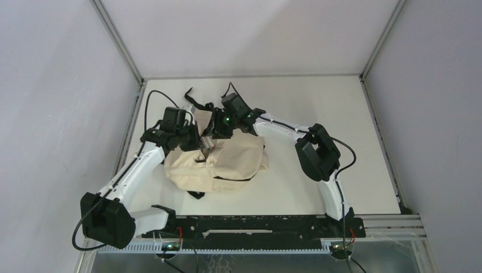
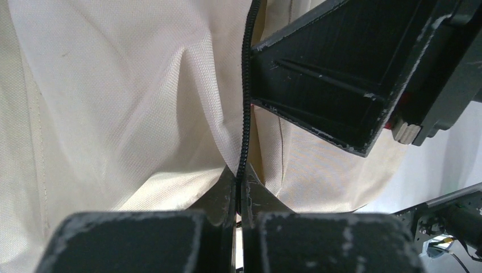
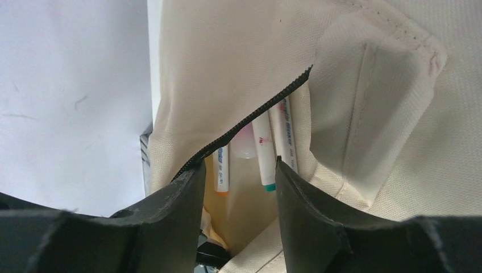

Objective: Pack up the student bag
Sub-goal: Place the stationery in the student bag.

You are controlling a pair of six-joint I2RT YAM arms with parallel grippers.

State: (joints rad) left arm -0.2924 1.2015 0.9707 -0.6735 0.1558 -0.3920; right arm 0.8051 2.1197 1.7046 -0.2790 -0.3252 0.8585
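The cream-beige student bag [image 1: 227,165] lies on the table's middle left, black straps [image 1: 196,102] trailing behind it. My left gripper [image 1: 200,143] is shut on the bag's black zipper edge [image 2: 245,114], pinching fabric and zipper together [image 2: 241,193]. My right gripper [image 1: 211,135] is open at the bag's mouth; its jaws stand apart [image 3: 239,170] just in front of the opening. Inside the opening I see several white markers [image 3: 262,153], one with an orange cap [image 3: 222,170] and one with a teal cap. The right gripper's body shows in the left wrist view [image 2: 352,74].
The white table [image 1: 318,102] is walled by grey panels, with metal rails along its left and right edges. The arm bases and a black rail [image 1: 256,224] sit at the near edge.
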